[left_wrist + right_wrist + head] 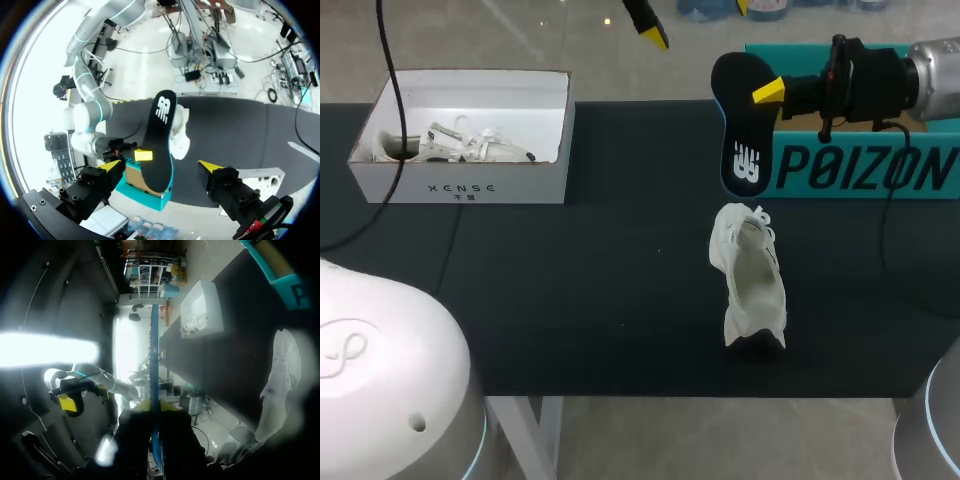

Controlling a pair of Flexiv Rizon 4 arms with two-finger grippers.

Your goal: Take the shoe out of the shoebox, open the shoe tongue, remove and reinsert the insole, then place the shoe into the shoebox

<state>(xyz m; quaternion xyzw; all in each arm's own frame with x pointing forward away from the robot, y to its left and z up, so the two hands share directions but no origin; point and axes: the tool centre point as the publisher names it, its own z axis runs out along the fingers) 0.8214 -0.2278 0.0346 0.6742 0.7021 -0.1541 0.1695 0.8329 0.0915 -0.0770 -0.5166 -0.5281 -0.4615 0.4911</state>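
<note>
A white shoe point(750, 285) lies on the dark table point(570, 290), right of the middle, with its opening up. Above and behind it my right gripper point(761, 95) is shut on the black insole point(742, 130), which hangs on edge with its logo facing the camera. In the right wrist view the insole point(154, 355) shows edge-on between the fingers, and the shoe point(280, 375) lies off to one side. My left gripper point(161, 167) stands open and holds nothing, high over the far table edge, looking down at the insole point(160, 145) and shoe point(180, 135).
A white shoebox point(460, 180) stands at the back left of the table with another white shoe point(460, 145) inside. A teal box point(865, 170) stands at the back right, just behind the held insole.
</note>
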